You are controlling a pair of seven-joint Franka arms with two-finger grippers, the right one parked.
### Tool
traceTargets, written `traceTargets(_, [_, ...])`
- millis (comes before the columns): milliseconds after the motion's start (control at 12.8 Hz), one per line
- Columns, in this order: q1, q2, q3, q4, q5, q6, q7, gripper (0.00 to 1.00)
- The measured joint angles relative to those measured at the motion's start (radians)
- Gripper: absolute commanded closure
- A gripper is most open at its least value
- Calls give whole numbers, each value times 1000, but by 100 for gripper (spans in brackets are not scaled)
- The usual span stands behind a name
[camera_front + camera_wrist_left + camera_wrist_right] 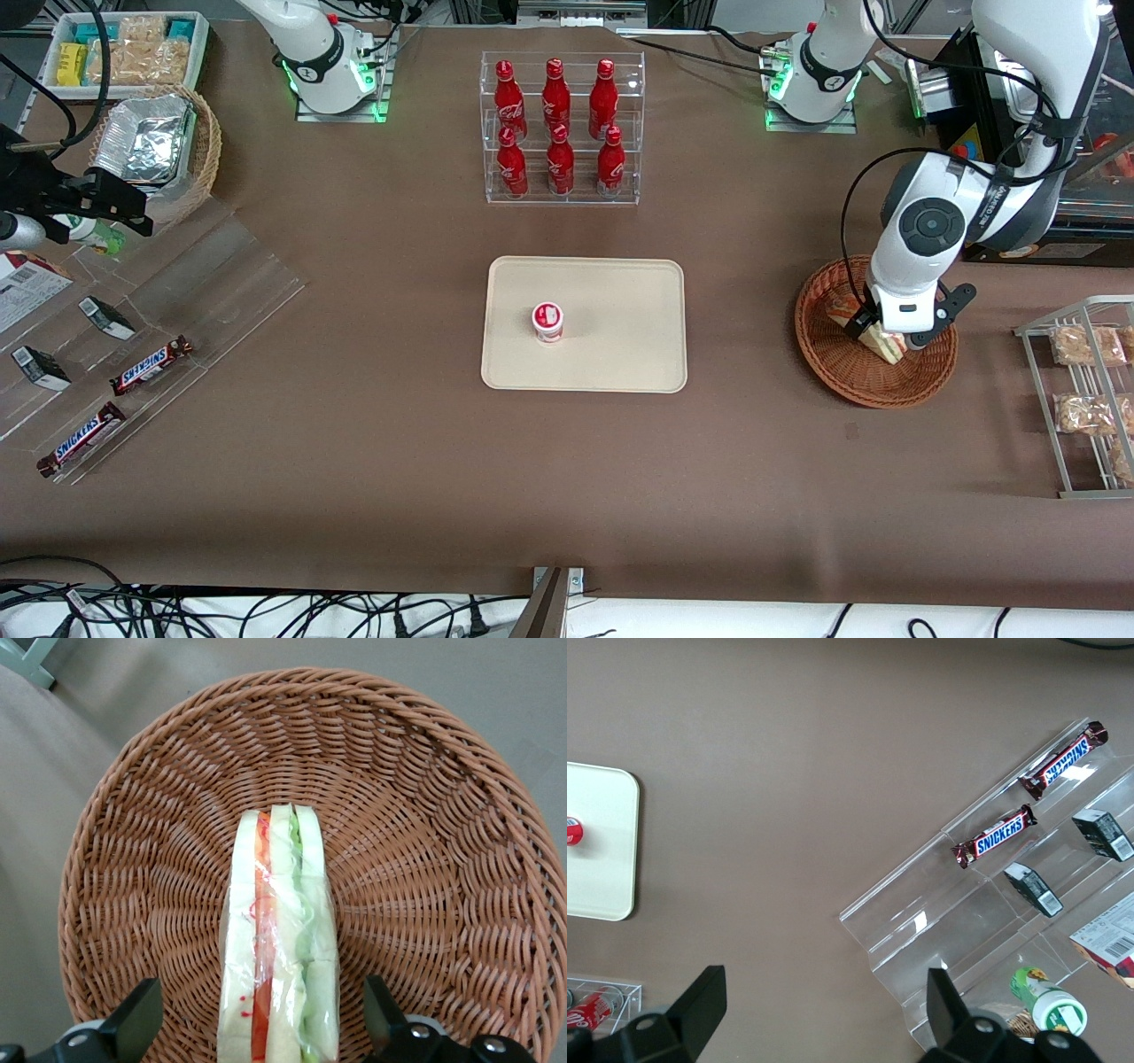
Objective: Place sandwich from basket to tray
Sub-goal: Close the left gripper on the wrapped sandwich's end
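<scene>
Nearest edge: dark cables trail along the table's border closest to the front camera.
Surface: a brown table cover spans the whole scene; silver framing shows at the table's farthest edge.
Gripper: the left arm's gripper hangs low over the basket, toward the working arm's end of the table. Its fingers are spread wide, one on each side of the sandwich, with a gap on both sides; it grasps nothing.
Sandwich: lies in the basket on its edge, layered side up, red and green filling between white bread. Its long axis runs across the line between the fingers, the narrow tip pointing away from the wrist camera.
Tray: a cream tray at table centre, well apart from the basket, carries a small red-and-white cup.
Rack: a clear rack of red bottles stands farther from the front camera than the tray.
</scene>
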Motion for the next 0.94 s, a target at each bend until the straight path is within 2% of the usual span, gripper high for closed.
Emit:
traceTargets(78, [0,1,0,0,0,0,-1,43])
traceTargets(157, [1,2,0,0,0,0,-6,61])
traceTargets(235, [1,2,0,0,0,0,-15,69])
traceTargets(391, [1,4,0,0,0,1,-25,71])
traceTargets(548, [1,4,0,1,0,4,-29,81])
traceTargets(783, [0,4,-3,25,0,5,-29,84])
traceTargets(939, [0,4,-38,78,0,-66,15,84])
